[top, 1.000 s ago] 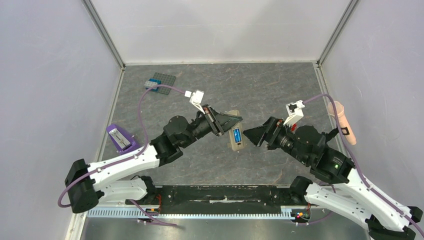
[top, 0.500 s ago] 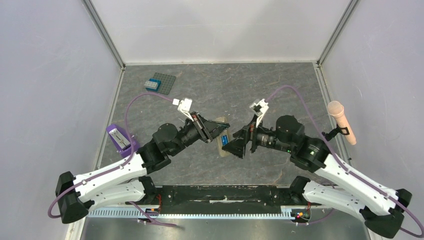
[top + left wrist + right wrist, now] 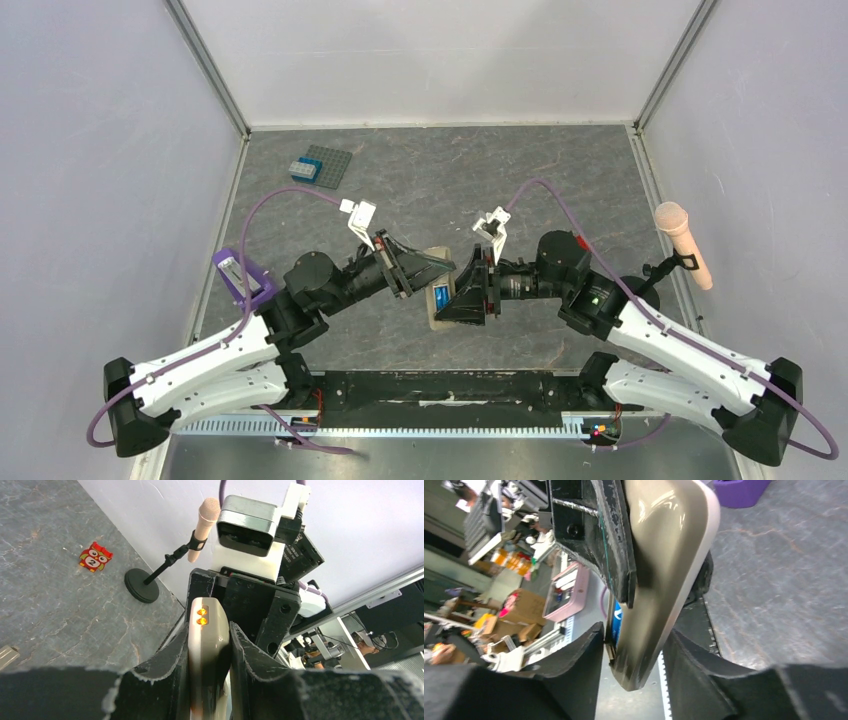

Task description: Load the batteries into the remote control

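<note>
The left claw [image 3: 209, 632] is clamped shut on the slim white rectangular remote control [image 3: 205, 655]. Its two black fingers [image 3: 170, 670] press against the handset's long sides, and two small amber dots show on the end that juts out past them. From the opposite side the right claw [image 3: 634, 630] stands with its black fingers [image 3: 574, 665] either side of the remote control's other end. One finger looks to touch the casing while a sliver of space shows at the other, so I cannot tell whether this claw grips the handset or only brackets it. Two small blue cylindrical batteries sit in the recess on the remote control's back, facing up in the top view. There the handset hangs between the two claws, lifted off the grey stone-patterned worktop [image 3: 430, 180], in front of the middle of its near edge. Farther out, a purple plastic holder [image 3: 243, 278] lies by the left wall. A blue toy brick on a grey studded plate [image 3: 320, 165] sits in the far left corner. A pinkish microphone on a black round-based stand [image 3: 685, 245] stands at the right wall, and a small red owl tile [image 3: 95, 556] lies near that stand's base.
</note>
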